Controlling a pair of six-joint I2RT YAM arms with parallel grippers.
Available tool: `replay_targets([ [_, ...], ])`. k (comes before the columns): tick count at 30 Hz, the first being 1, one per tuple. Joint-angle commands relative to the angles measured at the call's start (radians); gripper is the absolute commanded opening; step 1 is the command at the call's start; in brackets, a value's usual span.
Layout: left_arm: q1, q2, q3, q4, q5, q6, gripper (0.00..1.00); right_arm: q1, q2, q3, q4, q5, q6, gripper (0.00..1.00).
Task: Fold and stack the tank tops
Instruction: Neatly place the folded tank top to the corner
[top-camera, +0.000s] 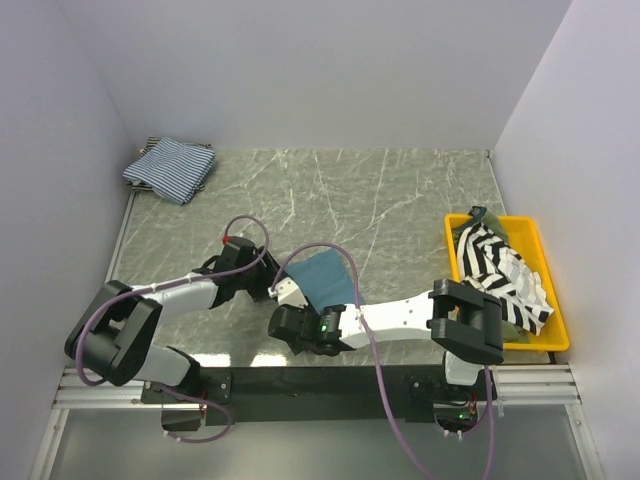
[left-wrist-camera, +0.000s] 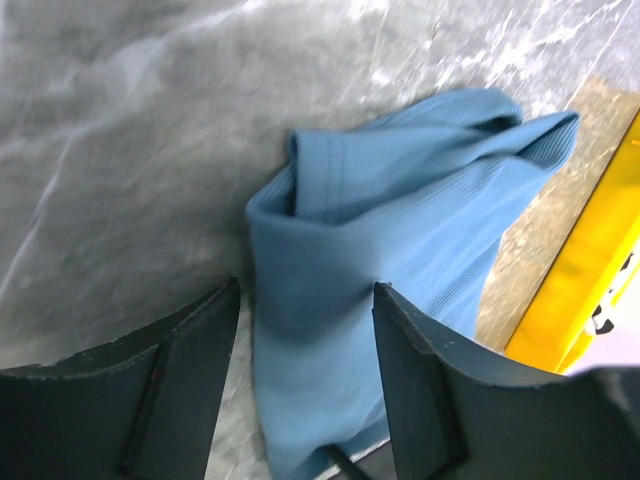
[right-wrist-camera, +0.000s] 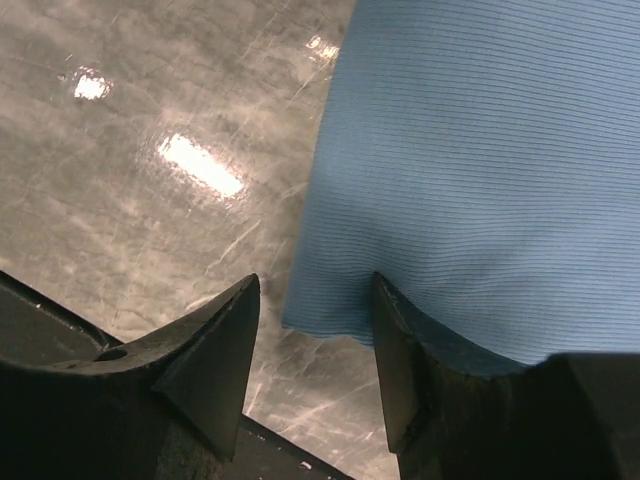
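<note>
A teal-blue tank top (top-camera: 325, 278) lies partly folded on the marble table near the front middle. My left gripper (top-camera: 270, 287) is at its left edge, open, with a bunched fold of the teal top (left-wrist-camera: 400, 200) lying loose between the wide-apart fingers (left-wrist-camera: 190, 370). My right gripper (top-camera: 287, 322) is at the top's near corner, open, and the teal hem (right-wrist-camera: 460, 150) reaches between its tips. A folded fine blue-and-white striped top (top-camera: 170, 168) sits at the far left corner. The black-and-white striped top (top-camera: 505, 270) and a bit of olive-green cloth (top-camera: 465, 228) lie in the tray.
The yellow plastic tray (top-camera: 545, 260) stands at the right edge of the table; the yellow thing (left-wrist-camera: 590, 270) in the left wrist view is a part on my right gripper. Grey walls close in the left, back and right sides. The black mounting rail (top-camera: 320, 385) runs along the near edge.
</note>
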Motion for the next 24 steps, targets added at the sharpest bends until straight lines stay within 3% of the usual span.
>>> replay_targets([
  [1,0.004,0.062,0.011,-0.037,-0.066,0.017,0.62,0.009,0.019,0.033,-0.050,0.056,0.015,0.56],
  [11,0.016,0.060,0.066,-0.059,-0.075,0.057,0.58,0.007,-0.045,0.138,-0.109,0.188,-0.010,0.66],
  [15,0.029,0.100,0.089,-0.059,-0.056,0.077,0.46,0.002,0.010,0.182,-0.126,0.208,-0.050,0.67],
  [24,0.039,0.137,0.116,-0.051,-0.029,0.093,0.28,-0.040,0.091,0.193,-0.063,0.182,-0.117,0.72],
])
